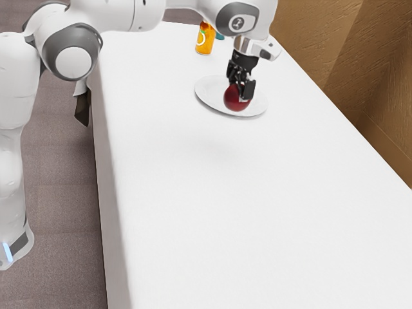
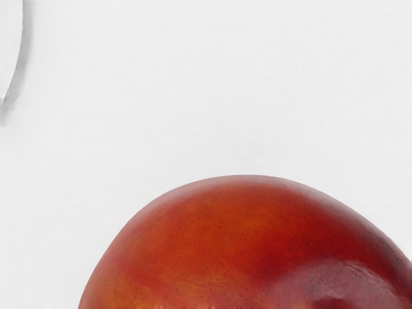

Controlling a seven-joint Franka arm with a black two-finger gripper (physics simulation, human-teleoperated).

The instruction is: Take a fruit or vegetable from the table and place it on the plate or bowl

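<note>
table [image 1: 225, 206] white, long | floor [image 1: 64, 193] grey-brown carpet | wall [image 1: 360, 58] tan, textured, exterior view's right

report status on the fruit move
Hand shut on red fruit. Fruit low over white plate, contact unclear. Orange bottle behind plate, out of the way.

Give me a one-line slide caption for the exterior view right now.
Franka gripper holds a red fruit on the white plate, an orange bottle standing beyond.
</note>
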